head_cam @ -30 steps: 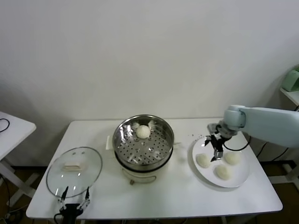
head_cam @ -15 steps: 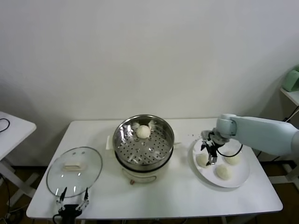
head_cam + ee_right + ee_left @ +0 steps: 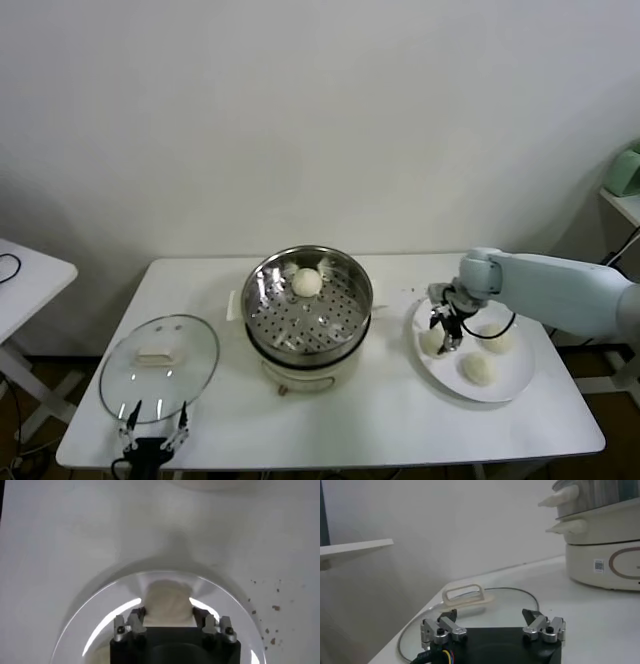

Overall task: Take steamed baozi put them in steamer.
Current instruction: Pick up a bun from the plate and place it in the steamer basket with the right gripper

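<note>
Right claw (image 3: 443,334) sits low over the white plate (image 3: 508,383) at the right of the head view, its fingers (image 3: 136,621) narrowed onto the two sides of the nearest steamed baozi (image 3: 167,601); the bun fills the gap between them and still rests on the plate. Two more buns (image 3: 478,369) lie on the same plate, just right of and below the gripped one. A fourth bun (image 3: 306,283) lies in the steamer (image 3: 345,310) at the centre of the frame, toward its upper rim. Left claw (image 3: 153,428) is parked at the lower left edge of the surface (image 3: 400,420) with its fingers spread wide and empty, just below the glass lid (image 3: 195,370), which lies flat at the steamer's left.
</note>
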`<control>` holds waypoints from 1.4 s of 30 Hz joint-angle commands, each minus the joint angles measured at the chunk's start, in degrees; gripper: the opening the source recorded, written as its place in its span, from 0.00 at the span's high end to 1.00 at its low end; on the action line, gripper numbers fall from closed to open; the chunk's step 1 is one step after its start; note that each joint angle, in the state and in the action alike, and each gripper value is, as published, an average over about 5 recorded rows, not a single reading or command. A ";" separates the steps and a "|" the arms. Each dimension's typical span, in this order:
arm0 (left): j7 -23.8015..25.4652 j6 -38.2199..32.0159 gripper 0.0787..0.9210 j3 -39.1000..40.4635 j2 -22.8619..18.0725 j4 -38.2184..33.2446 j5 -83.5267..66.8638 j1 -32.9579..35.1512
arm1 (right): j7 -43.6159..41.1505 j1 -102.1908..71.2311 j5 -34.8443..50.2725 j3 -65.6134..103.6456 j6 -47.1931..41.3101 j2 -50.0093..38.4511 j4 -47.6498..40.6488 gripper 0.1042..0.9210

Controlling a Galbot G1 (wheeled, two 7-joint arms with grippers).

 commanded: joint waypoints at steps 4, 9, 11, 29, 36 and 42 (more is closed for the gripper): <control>-0.08 0.12 0.12 0.06 -0.09 -0.17 0.08 0.08 | -2.70 6.00 0.88 -3.21 1.17 -0.35 1.80 0.38; -0.08 0.23 0.12 0.05 -0.07 -0.68 0.00 0.26 | -5.73 17.41 5.49 -9.60 2.59 0.16 5.01 0.38; -0.08 0.26 0.12 0.01 -0.02 -0.91 -0.04 0.37 | -7.19 22.86 7.77 -12.11 3.22 0.74 6.52 0.38; 0.01 -0.18 0.12 0.58 0.46 -1.29 0.29 0.03 | -6.59 46.44 35.17 -11.42 -3.50 18.32 15.75 0.38; 0.08 -0.19 0.12 0.72 0.39 -1.88 0.35 -0.17 | -2.14 36.51 37.60 -3.56 -7.59 27.23 11.50 0.38; 0.12 -0.19 0.12 0.59 0.20 -2.14 0.41 -0.08 | -1.37 26.61 34.21 -1.22 -8.08 32.81 4.23 0.38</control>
